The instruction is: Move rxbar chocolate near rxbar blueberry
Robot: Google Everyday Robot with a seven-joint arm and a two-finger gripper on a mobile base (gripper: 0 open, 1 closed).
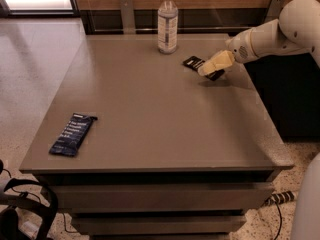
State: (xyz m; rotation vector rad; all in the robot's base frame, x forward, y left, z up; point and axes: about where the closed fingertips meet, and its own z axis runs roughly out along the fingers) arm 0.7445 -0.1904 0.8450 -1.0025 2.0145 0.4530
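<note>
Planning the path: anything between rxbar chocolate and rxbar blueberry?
Nothing visible. The gripper sits at the rxbar chocolate; only tabletop lies between it and the rxbar blueberry. The water bottle stands off that line, farther back.
</note>
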